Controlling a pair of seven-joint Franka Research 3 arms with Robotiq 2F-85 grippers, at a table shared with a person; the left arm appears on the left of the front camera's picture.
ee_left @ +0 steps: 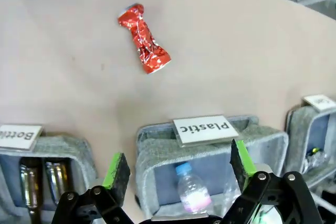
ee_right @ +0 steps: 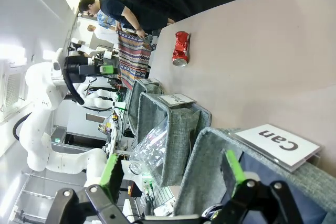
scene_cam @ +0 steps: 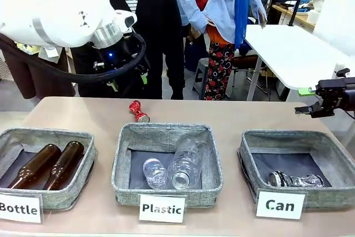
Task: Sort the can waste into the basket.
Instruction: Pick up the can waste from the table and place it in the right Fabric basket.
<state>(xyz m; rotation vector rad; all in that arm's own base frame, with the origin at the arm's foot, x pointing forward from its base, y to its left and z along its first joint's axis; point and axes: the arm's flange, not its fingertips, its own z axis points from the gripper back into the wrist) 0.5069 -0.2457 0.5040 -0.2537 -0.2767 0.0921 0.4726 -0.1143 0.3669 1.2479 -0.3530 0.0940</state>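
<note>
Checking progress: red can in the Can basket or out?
Out. Red can lies on the table beyond the Plastic bin; Can basket holds the silver can.

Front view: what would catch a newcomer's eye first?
A crushed red can lies alone on the bare table behind the Plastic basket; the left gripper hangs open near it. A silver can sits in the Can basket, at the right.

Brown bottles in Bottle bin; clear bottles in Plastic bin.
</note>
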